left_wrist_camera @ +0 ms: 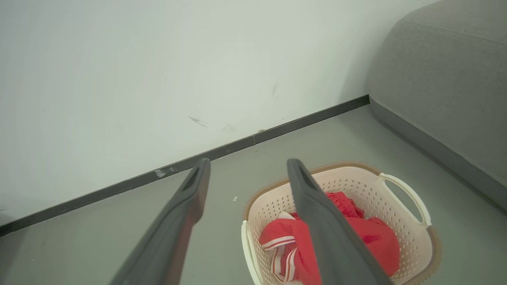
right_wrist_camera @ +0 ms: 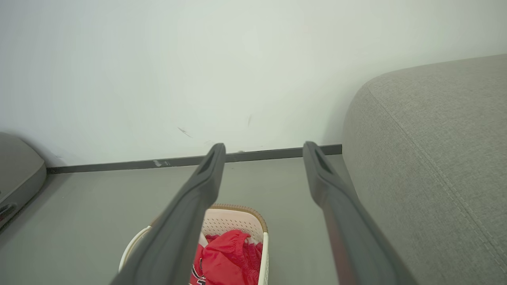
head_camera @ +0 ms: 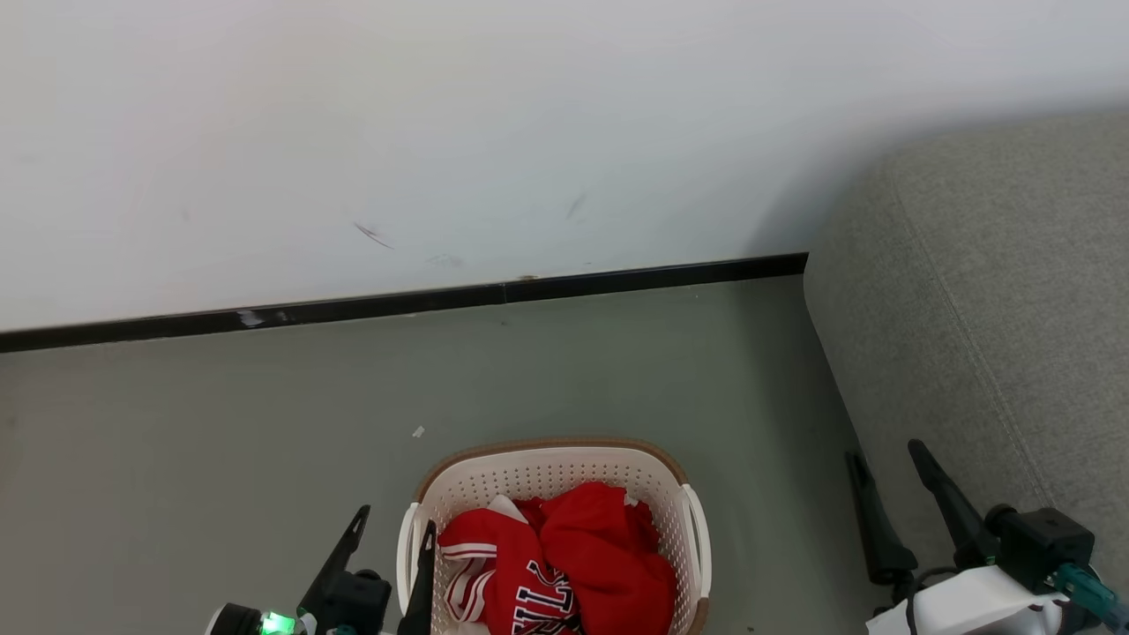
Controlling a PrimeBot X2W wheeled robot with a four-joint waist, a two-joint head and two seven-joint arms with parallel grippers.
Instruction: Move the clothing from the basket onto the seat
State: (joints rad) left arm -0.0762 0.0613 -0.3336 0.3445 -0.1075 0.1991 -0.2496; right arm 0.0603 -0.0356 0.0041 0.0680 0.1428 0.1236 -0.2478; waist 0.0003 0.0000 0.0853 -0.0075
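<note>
The pale wall (head_camera: 529,132) and grey floor (head_camera: 220,441) met at a dark skirting (head_camera: 397,304). The seat (head_camera: 997,309) rose along the floor's right side, bare of garments. The basket (head_camera: 529,476) stood on the floor near the robot, apart from the seat's edge. The clothing (head_camera: 591,556) lay crumpled inside it with no clear long axis, striped trim toward the basket's left wall. The left gripper (head_camera: 397,519) hung released and empty, its inner finger just beside the basket's left handle, so the heap lay just to its right. The right gripper (head_camera: 886,451), also spread and empty, hovered beside the seat. The left arm looked better placed to reach in.
</note>
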